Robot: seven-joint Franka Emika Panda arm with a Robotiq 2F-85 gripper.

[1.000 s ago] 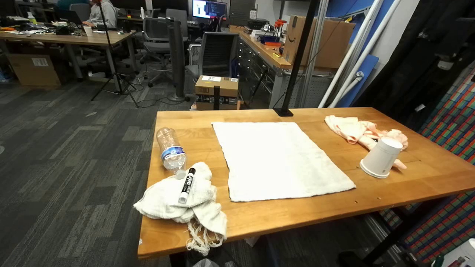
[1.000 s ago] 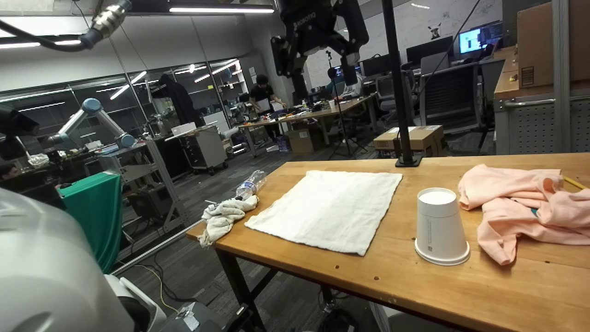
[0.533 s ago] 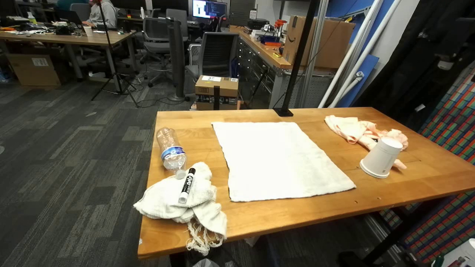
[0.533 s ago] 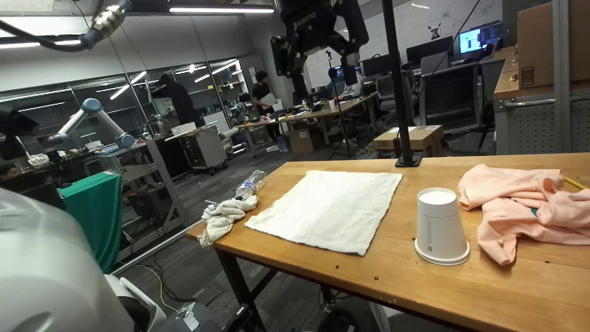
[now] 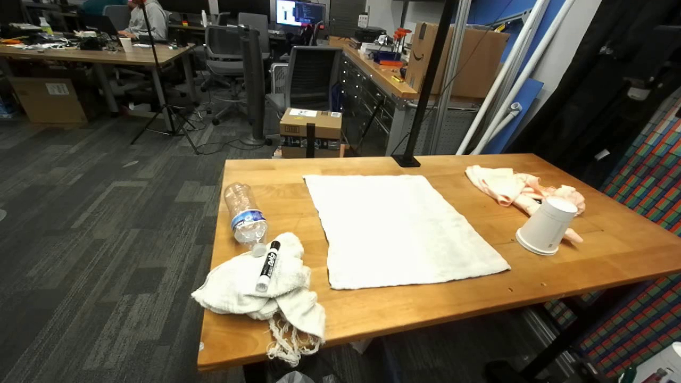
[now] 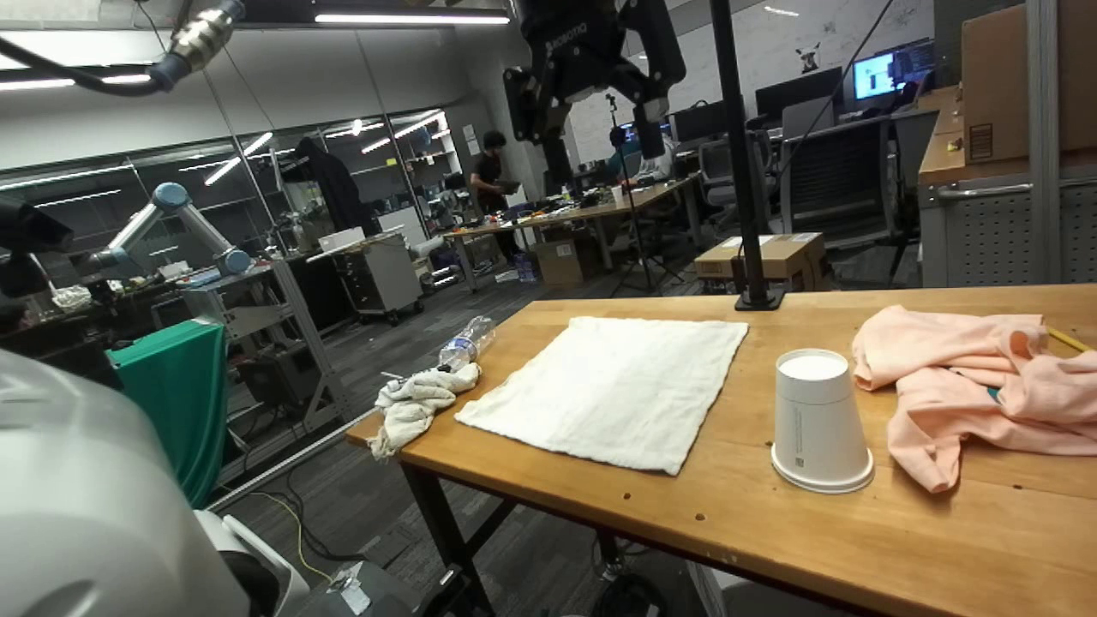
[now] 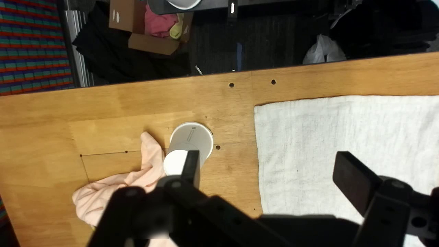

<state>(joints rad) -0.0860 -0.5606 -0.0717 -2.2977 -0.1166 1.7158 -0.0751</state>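
Note:
My gripper (image 6: 607,158) is open and empty, high above the table. It also shows in the wrist view (image 7: 268,163), its black fingers wide apart. A flat white cloth (image 5: 399,229) lies mid-table, partly below the gripper (image 7: 343,137). An upside-down white paper cup (image 6: 818,428) stands beside it; the left finger partly hides the cup in the wrist view (image 7: 193,137). A rumpled pink cloth (image 6: 960,368) lies behind the cup. A see-through plastic bottle (image 5: 247,213) lies on its side. A black-and-white marker (image 5: 267,266) lies on a crumpled cream cloth (image 5: 234,287).
The wooden table (image 5: 372,314) has a black upright post (image 6: 744,154) at its far edge. The crumpled cloth's fringe (image 5: 292,340) hangs over the near edge. A thin yellow object (image 6: 1067,338) lies by the pink cloth. The white robot arm (image 6: 94,497) fills the lower left.
The gripper and the things on the table have not visibly moved. Only a person in the far background has straightened up and shifted slightly.

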